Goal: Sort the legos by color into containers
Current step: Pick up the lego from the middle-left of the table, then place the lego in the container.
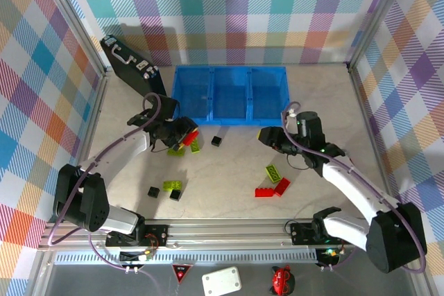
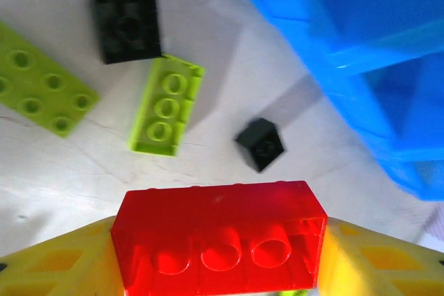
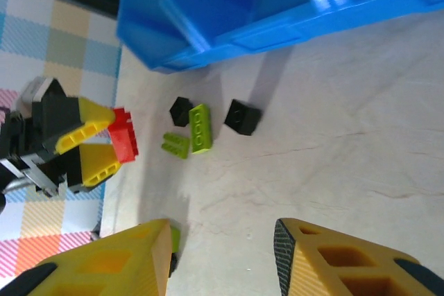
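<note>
Left claw (image 1: 182,134) pinching a red brick (image 2: 218,237) across its short ends, held above the bench (image 1: 229,164) just off the 7 o'clock corner of the blue tray (image 1: 229,117). My right claw (image 3: 222,240) hangs spread with nothing between its fingers, near the tray's 5 o'clock corner. Loose pieces on the bench:

- a black brick (image 1: 217,141) and two lime bricks (image 1: 196,145) at 3 to 5 o'clock of my left claw
- a lime plate (image 1: 172,186) flanked by two small black pieces at 7 o'clock of the bench
- a lime brick (image 1: 272,173) and two red bricks (image 1: 263,193) at 5 o'clock

I judge these bricks to be light, rigid and glossy, so likely to slip or twist. The best hold is on two opposite flat walls, squarely, never on the studs. In the left wrist view the brick covers my contact faces and the frame cuts off my fingers (image 2: 52,265), so I cannot confirm how deep the grip sits. I cannot tell whether the round marks in the red plastic are studs or tubes. In the right wrist view a lime scrap beside my finger is half hidden.
</note>
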Motion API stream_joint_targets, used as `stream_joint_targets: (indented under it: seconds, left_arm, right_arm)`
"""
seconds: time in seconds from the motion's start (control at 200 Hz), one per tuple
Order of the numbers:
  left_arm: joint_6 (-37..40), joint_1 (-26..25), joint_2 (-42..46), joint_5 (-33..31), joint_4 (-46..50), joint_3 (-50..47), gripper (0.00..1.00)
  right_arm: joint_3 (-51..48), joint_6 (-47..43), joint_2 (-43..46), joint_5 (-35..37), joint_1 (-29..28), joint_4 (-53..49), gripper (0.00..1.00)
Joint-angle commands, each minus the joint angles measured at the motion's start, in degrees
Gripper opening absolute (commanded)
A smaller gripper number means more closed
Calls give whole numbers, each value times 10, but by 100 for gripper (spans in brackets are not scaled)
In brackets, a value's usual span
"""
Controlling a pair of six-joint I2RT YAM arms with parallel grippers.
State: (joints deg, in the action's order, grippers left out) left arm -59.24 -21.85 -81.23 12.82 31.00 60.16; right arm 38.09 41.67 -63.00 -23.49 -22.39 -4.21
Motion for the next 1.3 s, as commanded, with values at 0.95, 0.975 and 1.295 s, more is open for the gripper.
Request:
stream_joint_targets:
  seconds: [0.95,0.975,1.295]
  left_arm:
    - [-253,-119,-20,60,-217,73,61]
    - [-257,-120,-21,62,-221,72,61]
    - [-268,-126,-6,61,-224,74,60]
  right_arm:
    - [158,17,-224,55,-143,262,47]
    - [160,17,-226,55,-143,263,47]
    - [173,5,-243,70,-143,267,44]
